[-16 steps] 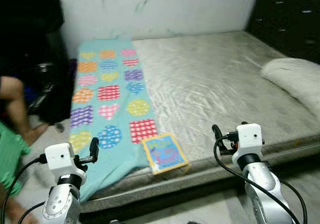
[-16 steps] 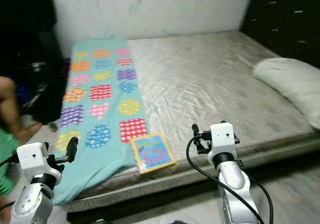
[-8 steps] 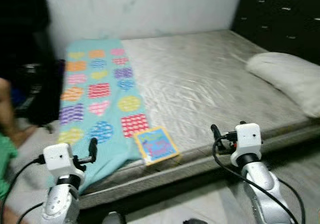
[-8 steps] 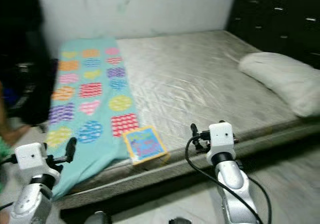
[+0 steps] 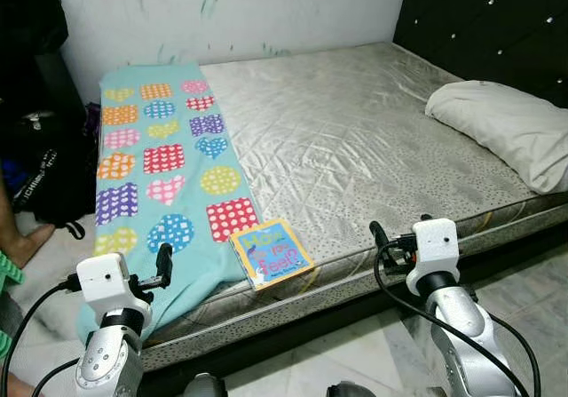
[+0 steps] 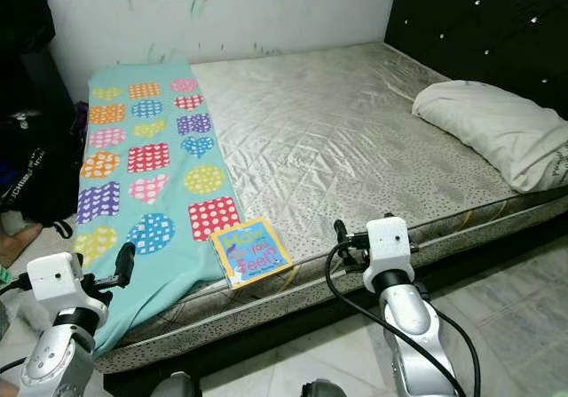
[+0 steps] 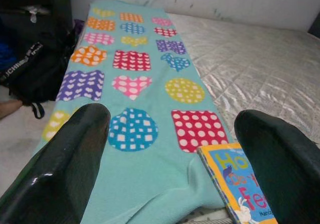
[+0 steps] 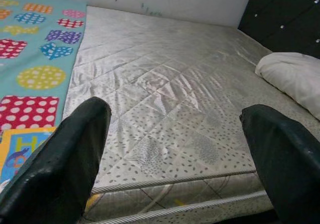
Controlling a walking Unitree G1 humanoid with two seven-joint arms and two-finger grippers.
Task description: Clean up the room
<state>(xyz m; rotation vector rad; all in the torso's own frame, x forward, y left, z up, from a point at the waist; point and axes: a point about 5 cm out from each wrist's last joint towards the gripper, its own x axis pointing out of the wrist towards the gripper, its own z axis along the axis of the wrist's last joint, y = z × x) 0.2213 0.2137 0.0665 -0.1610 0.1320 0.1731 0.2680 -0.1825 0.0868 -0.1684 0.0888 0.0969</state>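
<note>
A bare grey mattress [image 5: 355,139] lies in front of me. A teal blanket [image 5: 160,162] with colourful heart and dot patches runs along its left side and hangs over the near edge. A children's picture book [image 5: 271,253] rests at the near edge, beside the blanket. A white pillow [image 5: 501,131] lies at the right. My left gripper [image 5: 164,264] is open, held low before the blanket's hanging end [image 7: 135,184]. My right gripper [image 5: 376,235] is open, held just short of the mattress edge [image 8: 175,184], to the right of the book. Both hold nothing.
A black backpack [image 5: 49,170] stands on the floor left of the bed, with a person's foot [image 5: 22,242] near it. A dark tufted headboard [image 5: 488,24] rises at the right. The marked white wall [image 5: 231,11] backs the bed. Pale tiled floor [image 5: 373,370] lies below.
The camera has swung to the right and the picture has sharpened. Both grippers hold the same pose, and nothing on the bed has moved.
</note>
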